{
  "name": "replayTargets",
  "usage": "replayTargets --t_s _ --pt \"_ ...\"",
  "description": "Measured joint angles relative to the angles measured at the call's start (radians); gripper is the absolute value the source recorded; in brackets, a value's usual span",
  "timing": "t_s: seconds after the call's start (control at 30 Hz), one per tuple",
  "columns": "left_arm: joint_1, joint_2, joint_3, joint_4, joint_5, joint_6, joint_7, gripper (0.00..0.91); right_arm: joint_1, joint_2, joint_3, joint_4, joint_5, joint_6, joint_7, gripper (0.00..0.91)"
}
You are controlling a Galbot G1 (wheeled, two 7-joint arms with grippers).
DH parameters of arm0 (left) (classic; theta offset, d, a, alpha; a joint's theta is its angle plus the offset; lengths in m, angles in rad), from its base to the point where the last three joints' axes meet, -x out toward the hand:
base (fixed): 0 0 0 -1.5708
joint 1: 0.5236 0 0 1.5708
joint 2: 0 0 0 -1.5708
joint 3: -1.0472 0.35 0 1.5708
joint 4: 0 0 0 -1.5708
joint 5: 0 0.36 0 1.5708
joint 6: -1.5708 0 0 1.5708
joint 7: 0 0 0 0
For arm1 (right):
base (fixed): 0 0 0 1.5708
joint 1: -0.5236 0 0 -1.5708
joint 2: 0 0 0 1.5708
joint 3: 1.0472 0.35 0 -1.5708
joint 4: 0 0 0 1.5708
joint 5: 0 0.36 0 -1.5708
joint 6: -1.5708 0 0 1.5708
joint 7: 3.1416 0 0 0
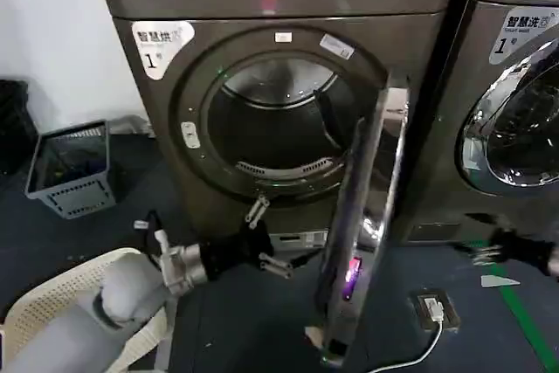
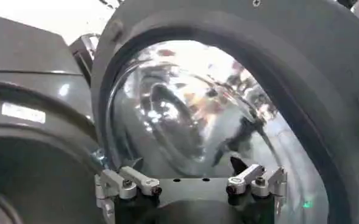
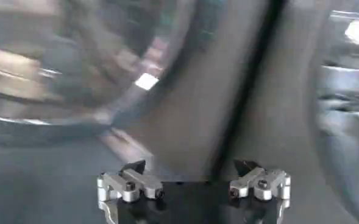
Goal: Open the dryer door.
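Left claw [image 1: 265, 238] spread beside swung-out dryer door [image 1: 362, 216]

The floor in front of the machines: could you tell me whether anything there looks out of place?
Some loose bits. A small plug box with a white cable trailing from it lies by the open dryer door, and a pale scrap sits near the right gripper. Nothing looks spilled or damaged.
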Motion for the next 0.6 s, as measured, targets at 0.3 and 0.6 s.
replayTargets --t_s 0.3,0.6 --pt "-0.091 -0.069 0.106 0.046 0.022 0.003 -0.013 0.907 -0.251 0.130 0.327 -0.092 -0.169 -0.036 0.193 0.907" --pt "-0.168 -0.149 0.197 0.093 0.041 -0.003 -0.029 0.907 -0.433 0.232 0.618 -0.124 -0.367 -0.110 0.284 0.907"
